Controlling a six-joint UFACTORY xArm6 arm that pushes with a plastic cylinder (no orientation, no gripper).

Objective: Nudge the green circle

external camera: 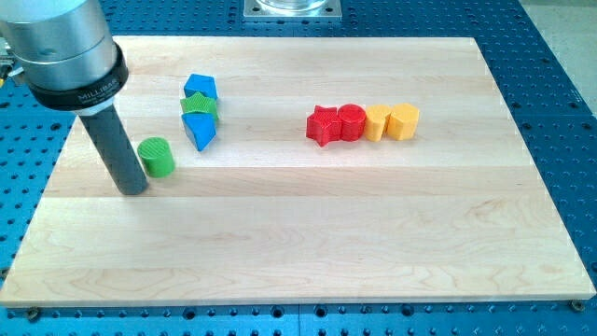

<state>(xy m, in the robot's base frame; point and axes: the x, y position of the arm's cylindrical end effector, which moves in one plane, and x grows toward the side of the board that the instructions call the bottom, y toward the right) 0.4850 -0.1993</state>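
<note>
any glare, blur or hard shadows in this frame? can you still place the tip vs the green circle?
Camera view: even, soft light; only faint shadows under the blocks; mild sheen on the wooden board, no blown-out glare. Everything on the board is sharp, no motion blur. The rod's upper housing is cropped at the view's top left. My tip reads clearly, just to the view's left of the green circle, and slightly lower.

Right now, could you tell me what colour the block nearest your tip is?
Green: the round block just right of my tip, seen in the camera view.
</note>
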